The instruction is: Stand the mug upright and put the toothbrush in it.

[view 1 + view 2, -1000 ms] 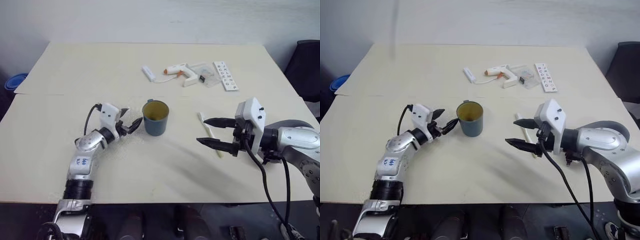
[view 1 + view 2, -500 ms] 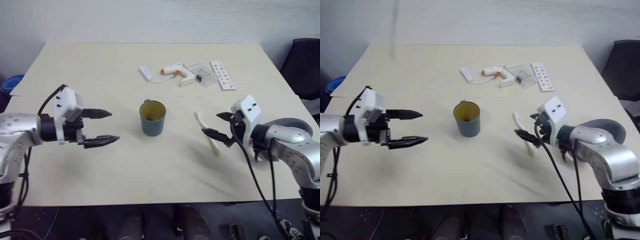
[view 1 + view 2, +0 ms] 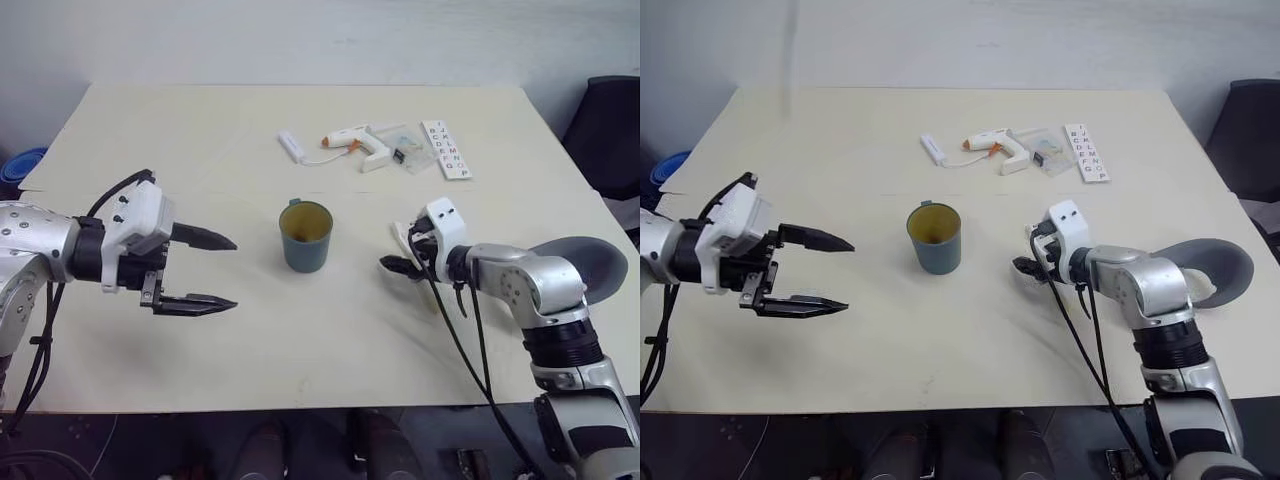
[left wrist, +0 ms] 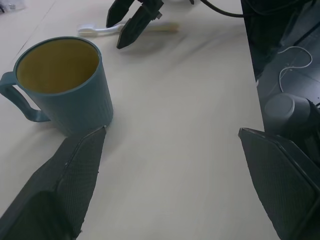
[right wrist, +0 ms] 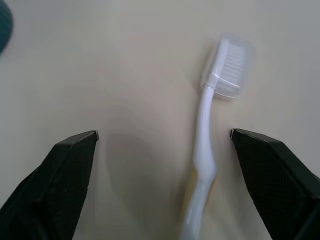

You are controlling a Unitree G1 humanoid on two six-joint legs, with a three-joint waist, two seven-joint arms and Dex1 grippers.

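The teal-blue mug (image 3: 305, 236) stands upright in the middle of the table, its yellowish inside empty and its handle toward the far side. My left gripper (image 3: 233, 272) hangs open, well to the left of the mug and clear of it; in the left wrist view the mug (image 4: 62, 85) sits just beyond one finger. The cream-white toothbrush (image 5: 205, 150) lies flat to the right of the mug, with a clear cap over its bristles. My right gripper (image 3: 398, 252) is low over it and open. The handle lies between the two fingers, touching neither.
At the back of the table lie a white glue gun with an orange tip (image 3: 355, 145), a short white stick (image 3: 292, 146), a clear bag (image 3: 405, 145) and a lettered card (image 3: 447, 150). A black chair (image 3: 610, 120) stands off the right edge.
My left gripper has pulled back to the left, away from the mug, and risen. The right gripper has moved left and down until it straddles the toothbrush. The mug has stayed put.
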